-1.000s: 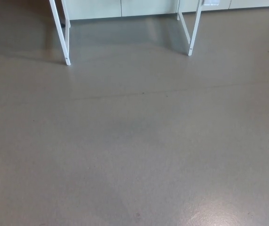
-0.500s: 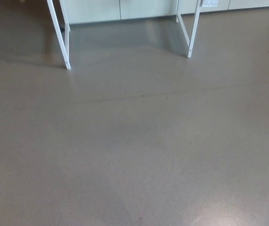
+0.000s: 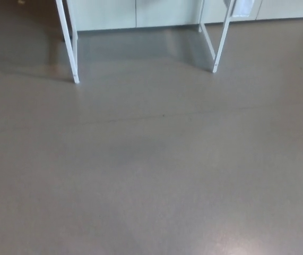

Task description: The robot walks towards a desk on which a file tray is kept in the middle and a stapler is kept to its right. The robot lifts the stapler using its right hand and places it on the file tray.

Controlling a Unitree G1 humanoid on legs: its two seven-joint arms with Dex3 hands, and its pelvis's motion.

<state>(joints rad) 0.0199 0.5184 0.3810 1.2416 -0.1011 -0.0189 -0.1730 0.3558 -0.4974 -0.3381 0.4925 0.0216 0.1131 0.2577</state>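
Grey floor [image 3: 151, 175] fills nearly the whole head view, with a faint glare patch near right. At the far edge stand two white legs, the left desk leg [image 3: 69, 48] and the right desk leg [image 3: 220, 40], well apart, with pale cabinet fronts [image 3: 114, 11] behind them. A white tag [image 3: 241, 7] hangs at the top of the right one.

My left hand and right hand are both out of frame, so I cannot tell how the fingers stand. Neither stapler nor file tray shows, so I cannot place them against the fingers.

Against half a second ago, both leg feet sit slightly lower and the whole picture has shifted: the camera moved, not the desk.
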